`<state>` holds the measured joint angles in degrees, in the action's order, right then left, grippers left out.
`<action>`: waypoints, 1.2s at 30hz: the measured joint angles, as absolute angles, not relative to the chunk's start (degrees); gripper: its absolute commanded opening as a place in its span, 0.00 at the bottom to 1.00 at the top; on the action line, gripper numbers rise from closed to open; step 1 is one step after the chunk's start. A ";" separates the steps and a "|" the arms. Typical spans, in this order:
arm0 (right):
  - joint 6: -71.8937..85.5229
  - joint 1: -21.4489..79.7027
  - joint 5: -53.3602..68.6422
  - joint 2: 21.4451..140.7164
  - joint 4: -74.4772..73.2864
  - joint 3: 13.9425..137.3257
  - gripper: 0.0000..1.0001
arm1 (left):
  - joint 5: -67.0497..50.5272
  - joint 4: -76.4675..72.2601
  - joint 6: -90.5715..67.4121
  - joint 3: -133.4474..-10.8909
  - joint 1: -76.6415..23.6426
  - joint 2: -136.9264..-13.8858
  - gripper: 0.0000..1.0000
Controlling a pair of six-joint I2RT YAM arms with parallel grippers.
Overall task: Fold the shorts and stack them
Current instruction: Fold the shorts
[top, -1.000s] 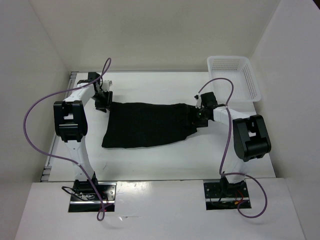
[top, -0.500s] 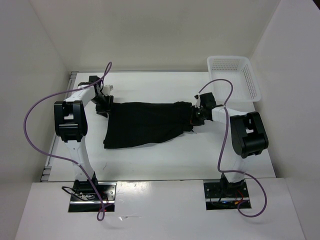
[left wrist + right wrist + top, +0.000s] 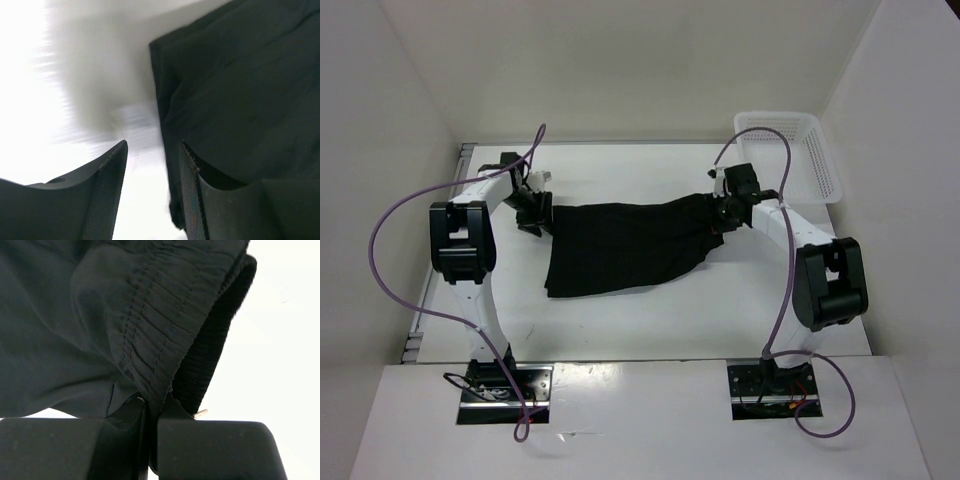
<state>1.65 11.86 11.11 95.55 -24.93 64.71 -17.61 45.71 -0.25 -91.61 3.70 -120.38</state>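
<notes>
While the right gripper (image 3: 150, 407) clamps the elastic waistband of the shorts (image 3: 620, 245) toward the far-right corner of the table (image 3: 620, 170), the left gripper (image 3: 152, 155) — jaws apart — sits beside their left corner.

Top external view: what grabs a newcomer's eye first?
Black shorts lie spread mid-table between both arms. Right fingers pinch the elastic waistband; left fingers stand open at the opposite edge. A white basket sits in the far right corner.
</notes>
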 measured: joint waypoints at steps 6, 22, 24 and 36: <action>-5.93 12.62 2.81 93.10 -31.29 68.53 0.00 | -21.63 46.26 -0.36 -93.01 -0.49 -123.11 0.55; -20.51 26.83 -23.86 99.72 -41.67 89.30 0.00 | -33.34 43.18 -0.51 -107.66 -13.28 -133.93 0.45; -21.17 30.92 -24.95 101.16 -41.98 89.71 0.00 | -34.09 42.98 -0.71 -108.36 -13.50 -134.72 0.40; -24.80 52.01 -26.41 110.24 -42.02 94.28 0.00 | -36.01 42.52 -1.76 -109.12 -13.23 -136.05 0.30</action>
<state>-24.80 52.01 -26.41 110.24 -42.02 94.28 -36.01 42.52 -1.76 -109.12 -13.23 -136.05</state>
